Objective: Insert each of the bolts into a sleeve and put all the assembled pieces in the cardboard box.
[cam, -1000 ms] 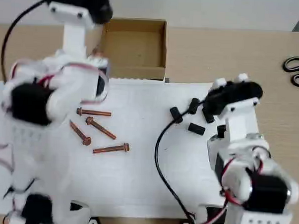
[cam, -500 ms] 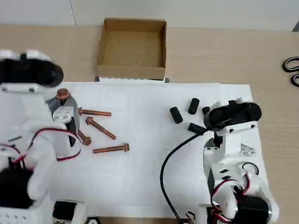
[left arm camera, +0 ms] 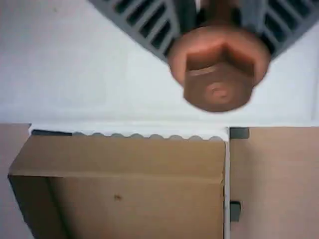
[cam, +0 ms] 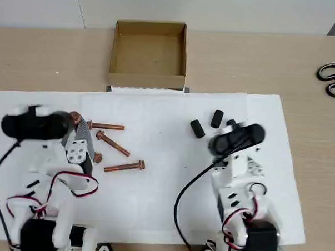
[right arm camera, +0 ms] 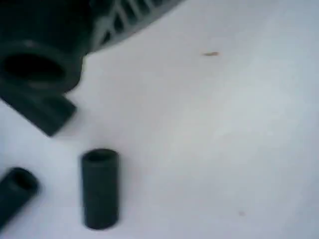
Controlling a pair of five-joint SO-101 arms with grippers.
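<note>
Paper-covered table, left pincer clamped on a bolt, right pincer seemingly gripping a sleeve, so I'd line them up squarely before pushing slowly.

Scissors cut by edge, gripped bolt shank hidden, nearest sleeve cropped, blurred

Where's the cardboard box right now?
In the high view, the cardboard box sits on the bare table at the far middle, just beyond the far edge of the white paper.
</note>
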